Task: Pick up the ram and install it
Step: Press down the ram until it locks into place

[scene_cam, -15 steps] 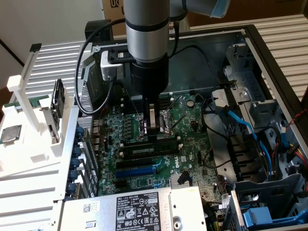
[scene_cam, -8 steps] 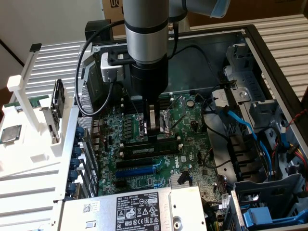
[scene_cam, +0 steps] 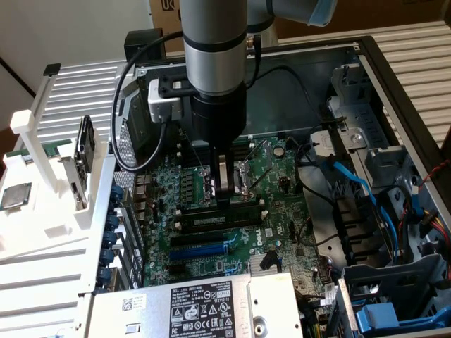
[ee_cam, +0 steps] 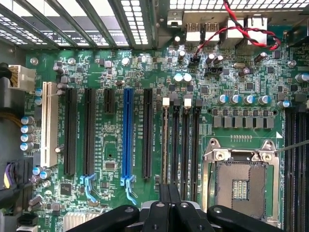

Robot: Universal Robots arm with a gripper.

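Fingers pressed together, holding nothing, tips just at 12 o'clock of the ram, ram lying seated in a motherboard slot, edge-on below fingers.

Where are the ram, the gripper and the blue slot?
ram (scene_cam: 222, 219): exterior view, middle of the stick's top edge.
gripper (scene_cam: 224, 196): exterior view, tips, shut above the ram.
blue slot (ee_cam: 128, 133): wrist view, middle of its length.
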